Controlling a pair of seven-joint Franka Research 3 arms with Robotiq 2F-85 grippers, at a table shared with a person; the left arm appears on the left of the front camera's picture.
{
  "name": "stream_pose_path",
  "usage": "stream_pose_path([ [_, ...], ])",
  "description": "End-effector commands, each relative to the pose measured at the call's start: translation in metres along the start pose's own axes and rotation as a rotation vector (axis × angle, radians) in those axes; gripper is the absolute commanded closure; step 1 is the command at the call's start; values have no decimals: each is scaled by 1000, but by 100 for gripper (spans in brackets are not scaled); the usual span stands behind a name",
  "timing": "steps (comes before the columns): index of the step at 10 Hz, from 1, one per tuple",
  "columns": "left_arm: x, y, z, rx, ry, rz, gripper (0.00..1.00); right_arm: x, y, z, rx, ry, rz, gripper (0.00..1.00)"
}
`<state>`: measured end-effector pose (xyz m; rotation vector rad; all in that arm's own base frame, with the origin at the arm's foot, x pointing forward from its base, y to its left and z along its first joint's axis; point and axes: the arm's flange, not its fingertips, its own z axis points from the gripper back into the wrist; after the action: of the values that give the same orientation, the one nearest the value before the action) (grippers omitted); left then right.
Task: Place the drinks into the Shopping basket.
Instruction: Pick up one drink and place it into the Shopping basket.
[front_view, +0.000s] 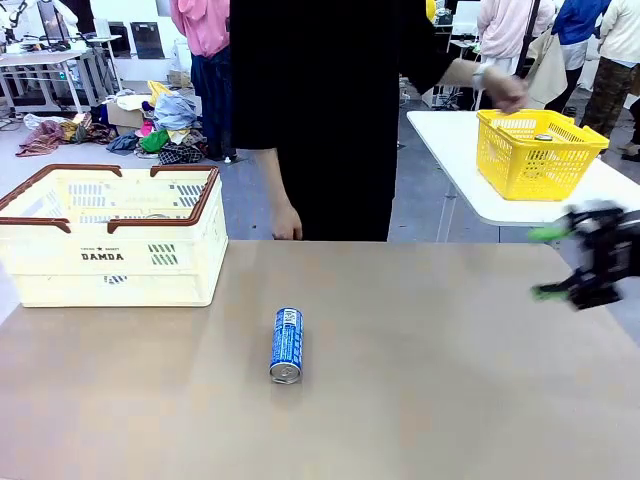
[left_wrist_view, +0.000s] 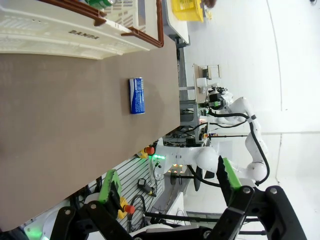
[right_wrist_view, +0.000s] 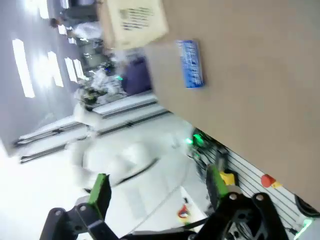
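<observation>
Blue can (front_view: 286, 345) laid mid-tabletop, long axis near-to-far edge; right tool (front_view: 548, 262) spread, empty, at right edge; left tool (left_wrist_view: 169, 177) likewise spread.

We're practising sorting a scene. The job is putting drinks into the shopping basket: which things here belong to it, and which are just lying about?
Belong to the job:
- blue can, lying on the brown table
- cream Shopping basket

Just lying about:
- yellow basket on the white side table
- clothes heap behind
</observation>
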<state>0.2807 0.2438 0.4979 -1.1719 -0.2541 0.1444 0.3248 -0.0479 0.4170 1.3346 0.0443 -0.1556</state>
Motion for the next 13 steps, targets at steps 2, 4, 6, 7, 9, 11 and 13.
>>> stream_pose_path([
  [2, -2, -3, -1, -6, -3, 0, 0, 22, -4, 155, 323, -78, -23, 0],
  [4, -2, -3, -1, -6, -3, 0, 0, 43, -16, 202, 375, -128, -69, 0],
  [6, -2, -3, -1, -6, -3, 0, 0, 54, -30, 192, 376, -89, -58, 0],
  [7, -2, -3, -1, -6, -3, 0, 0, 57, -39, 172, 360, -65, -31, 0],
  [9, -2, -3, -1, -6, -3, 0, 0, 47, -34, 203, 373, -123, -89, 0],
  [11, -2, -3, -1, -6, -3, 0, 0, 47, -34, 203, 373, -123, -89, 0],
  [13, -2, -3, -1, -6, -3, 0, 0, 47, -34, 203, 373, -123, -89, 0],
])
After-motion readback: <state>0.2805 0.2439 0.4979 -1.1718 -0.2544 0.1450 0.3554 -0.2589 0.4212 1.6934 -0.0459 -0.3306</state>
